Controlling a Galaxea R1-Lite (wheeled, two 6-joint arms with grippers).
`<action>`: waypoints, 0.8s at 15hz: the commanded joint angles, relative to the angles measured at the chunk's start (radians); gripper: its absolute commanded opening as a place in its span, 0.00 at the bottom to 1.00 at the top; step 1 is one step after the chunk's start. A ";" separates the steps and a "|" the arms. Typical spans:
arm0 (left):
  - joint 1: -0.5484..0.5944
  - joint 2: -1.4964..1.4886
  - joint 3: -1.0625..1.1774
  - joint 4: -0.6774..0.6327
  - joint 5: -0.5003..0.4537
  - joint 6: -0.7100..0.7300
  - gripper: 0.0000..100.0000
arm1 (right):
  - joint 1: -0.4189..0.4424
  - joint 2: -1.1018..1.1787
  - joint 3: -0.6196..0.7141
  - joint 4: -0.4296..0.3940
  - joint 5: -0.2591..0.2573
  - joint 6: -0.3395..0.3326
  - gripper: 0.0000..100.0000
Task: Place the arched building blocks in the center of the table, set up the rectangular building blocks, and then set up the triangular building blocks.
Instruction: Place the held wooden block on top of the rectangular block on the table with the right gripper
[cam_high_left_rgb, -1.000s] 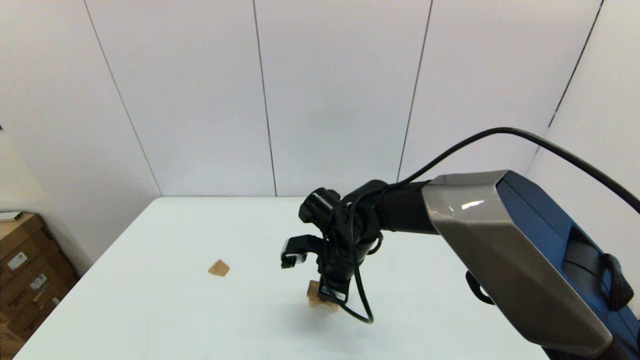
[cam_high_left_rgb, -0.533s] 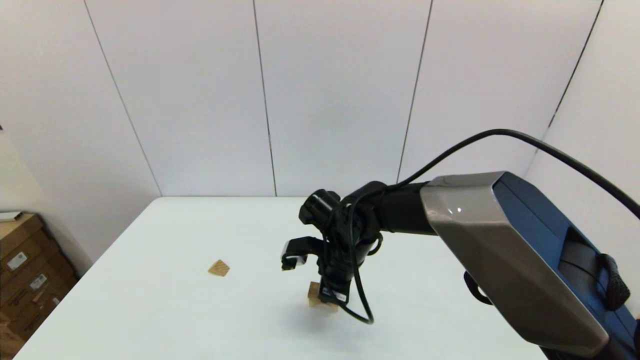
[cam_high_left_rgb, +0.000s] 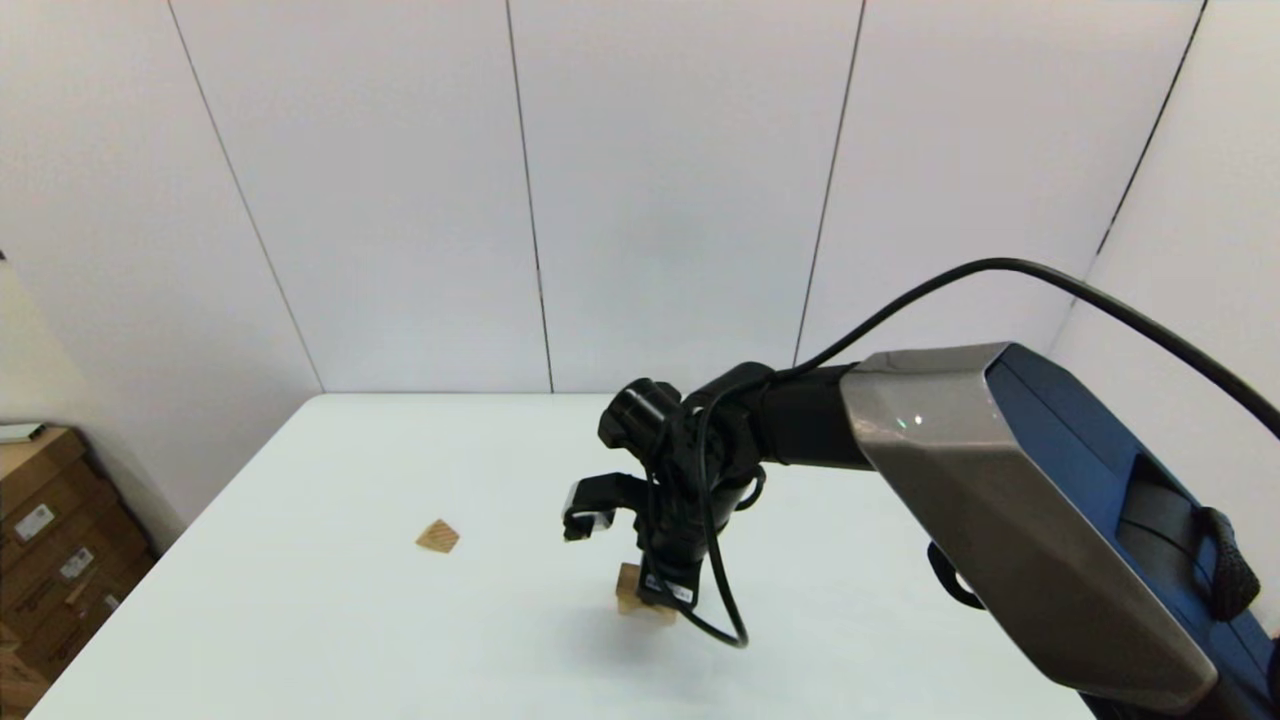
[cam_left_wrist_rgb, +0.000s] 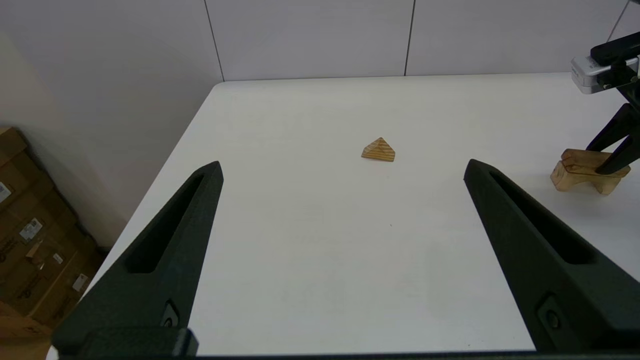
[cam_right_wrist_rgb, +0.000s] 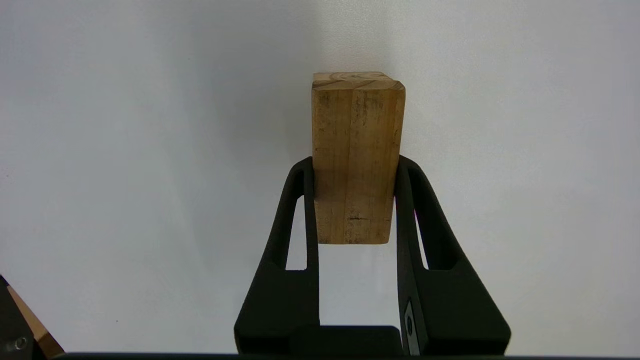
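My right gripper (cam_high_left_rgb: 655, 590) reaches down over the middle of the white table (cam_high_left_rgb: 330, 620). In the right wrist view this gripper (cam_right_wrist_rgb: 356, 162) is shut on the rectangular block (cam_right_wrist_rgb: 356, 130), one finger pressed against each long side. From the left wrist view the rectangular block (cam_left_wrist_rgb: 580, 160) lies flat on the arched block (cam_left_wrist_rgb: 567, 181), whose notch faces the table. The striped triangular block (cam_high_left_rgb: 438, 537) lies alone on the table's left part. It also sits ahead of my open left gripper (cam_left_wrist_rgb: 342, 164), well beyond the fingertips. The left arm is out of the head view.
Cardboard boxes (cam_high_left_rgb: 50, 560) are stacked on the floor off the table's left edge. A black cable (cam_high_left_rgb: 725, 620) loops down from the right wrist close to the blocks. White wall panels stand behind the table's far edge.
The right gripper has settled a touch lower with the block. Nothing else has moved.
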 joint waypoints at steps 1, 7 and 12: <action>-0.001 0.001 0.000 0.000 0.000 0.000 1.00 | 0.000 0.000 0.000 0.003 -0.008 -0.005 0.00; 0.001 0.001 0.000 0.000 0.000 0.000 1.00 | -0.006 0.000 0.000 0.004 -0.010 -0.008 0.00; 0.001 0.001 0.000 0.000 0.000 0.000 1.00 | -0.006 0.002 0.000 0.004 -0.010 -0.011 1.00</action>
